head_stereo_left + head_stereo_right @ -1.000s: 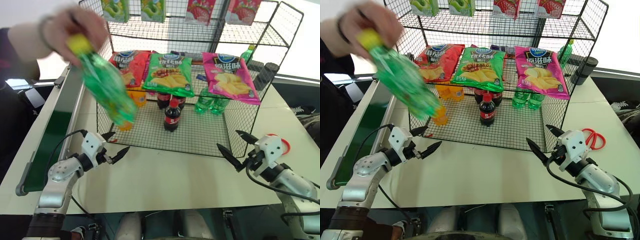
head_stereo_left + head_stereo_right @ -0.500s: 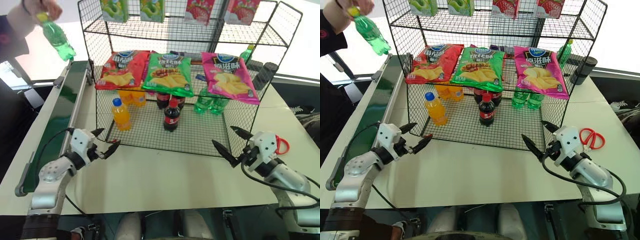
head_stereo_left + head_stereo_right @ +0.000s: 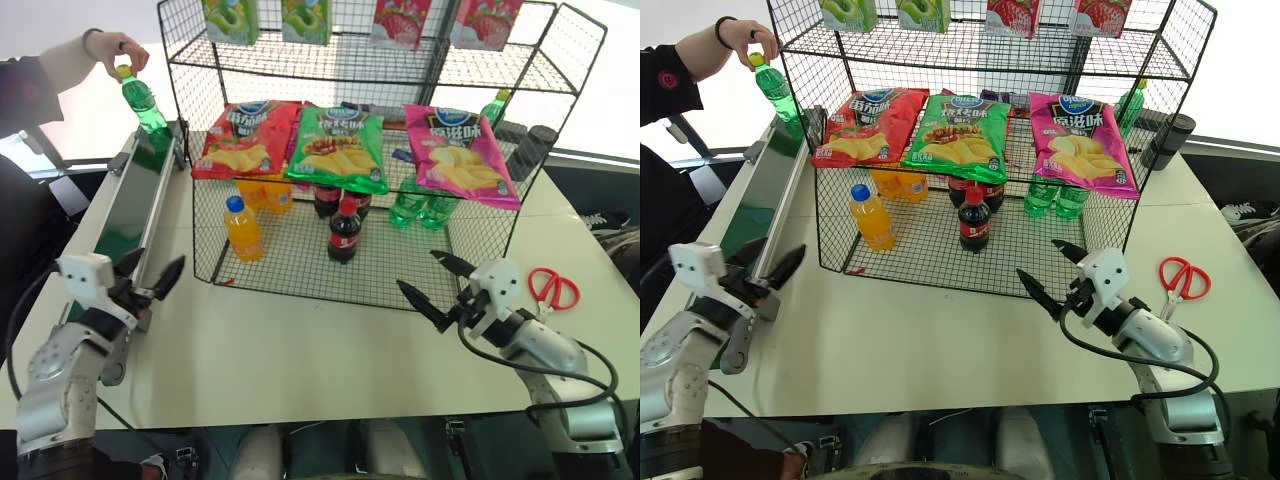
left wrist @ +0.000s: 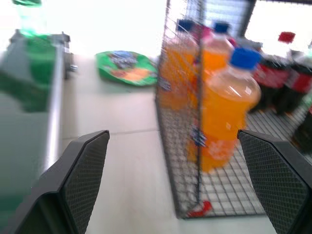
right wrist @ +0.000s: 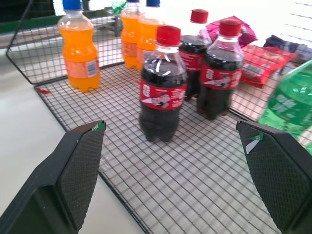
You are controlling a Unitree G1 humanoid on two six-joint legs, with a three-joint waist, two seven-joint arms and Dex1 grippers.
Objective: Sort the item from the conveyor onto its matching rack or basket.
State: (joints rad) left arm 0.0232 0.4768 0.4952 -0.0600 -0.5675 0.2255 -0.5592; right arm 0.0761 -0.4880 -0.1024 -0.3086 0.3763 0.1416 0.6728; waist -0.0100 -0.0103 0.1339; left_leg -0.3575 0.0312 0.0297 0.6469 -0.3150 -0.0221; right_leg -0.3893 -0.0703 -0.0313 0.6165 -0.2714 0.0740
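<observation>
The item, a clear-green bottle (image 3: 143,100) with a yellow cap, stands upright at the far end of the conveyor (image 3: 125,215). A person's hand (image 3: 118,45) is on its cap. It also shows small and far off in the left wrist view as the green bottle (image 4: 29,19). My left gripper (image 3: 162,256) hangs open and empty over the conveyor's near rail, well short of the bottle. My right gripper (image 3: 418,270) is open and empty just outside the front mesh of the rack's bottom tier (image 3: 290,255), facing the cola bottles (image 5: 163,92).
The bottom tier holds orange-drink bottles (image 3: 241,228), cola bottles (image 3: 343,230) and green bottles (image 3: 420,205). Chip bags (image 3: 338,148) hang above them, under an upper shelf of cartons. Red scissors (image 3: 553,288) lie on the table at the right, and a black cup (image 3: 530,150) stands behind the rack.
The person carried the green bottle from above the near table back to the conveyor's far end and stood it upright. My left gripper swung left to the conveyor rail. My right gripper shifted left.
</observation>
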